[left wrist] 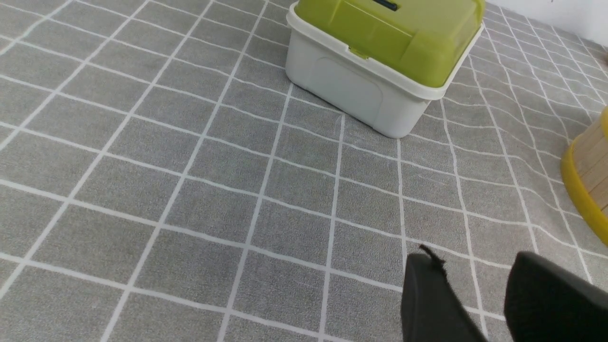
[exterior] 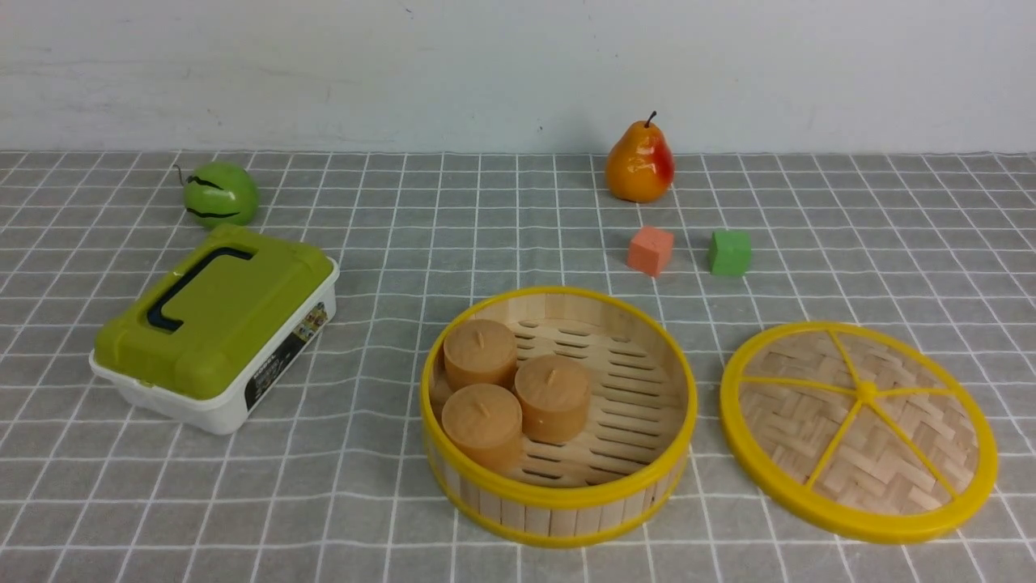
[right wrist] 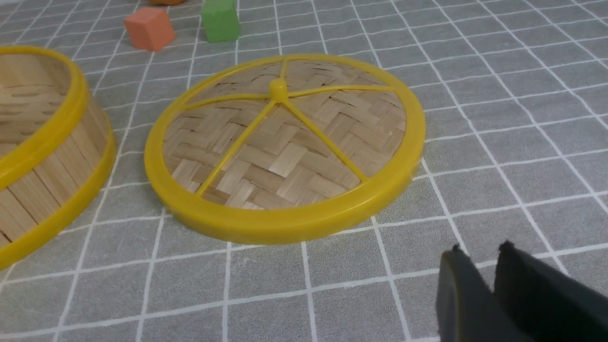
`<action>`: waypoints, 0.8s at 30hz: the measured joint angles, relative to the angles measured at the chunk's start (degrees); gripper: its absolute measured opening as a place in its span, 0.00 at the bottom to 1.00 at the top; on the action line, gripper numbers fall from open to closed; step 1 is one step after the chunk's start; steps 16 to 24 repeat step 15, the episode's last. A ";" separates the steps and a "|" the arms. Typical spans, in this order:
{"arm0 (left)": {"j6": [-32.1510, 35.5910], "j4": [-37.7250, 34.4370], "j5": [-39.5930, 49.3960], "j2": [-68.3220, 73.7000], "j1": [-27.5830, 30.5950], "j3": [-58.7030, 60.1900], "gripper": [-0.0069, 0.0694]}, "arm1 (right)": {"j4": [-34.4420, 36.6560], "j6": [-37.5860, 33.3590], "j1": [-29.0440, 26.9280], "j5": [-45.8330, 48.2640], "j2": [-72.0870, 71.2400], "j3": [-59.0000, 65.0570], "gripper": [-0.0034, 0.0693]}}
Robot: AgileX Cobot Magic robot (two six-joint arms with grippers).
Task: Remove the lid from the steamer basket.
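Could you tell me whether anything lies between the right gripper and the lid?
Nothing visible does. Only bare checked cloth separates the right gripper from the lid, which already lies flat beside the steamer basket.

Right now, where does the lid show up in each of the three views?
Front view: the lid lies flat on the cloth at lower right, beside the steamer basket, apart from it.
Left wrist view: the lid is not in it; only the basket's edge shows.
Right wrist view: the lid fills the middle.
Shared landmark: the basket, seen in all three views.
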 joint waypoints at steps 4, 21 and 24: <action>0.00 0.00 0.00 0.00 0.00 0.00 0.40 | 0.00 0.00 0.00 0.00 0.00 0.00 0.17; 0.00 0.02 0.00 0.00 0.00 0.00 0.40 | 0.00 0.00 0.00 0.00 0.00 0.00 0.18; 0.00 0.02 0.00 0.00 0.00 0.00 0.40 | 0.00 0.00 0.00 0.00 0.00 0.00 0.18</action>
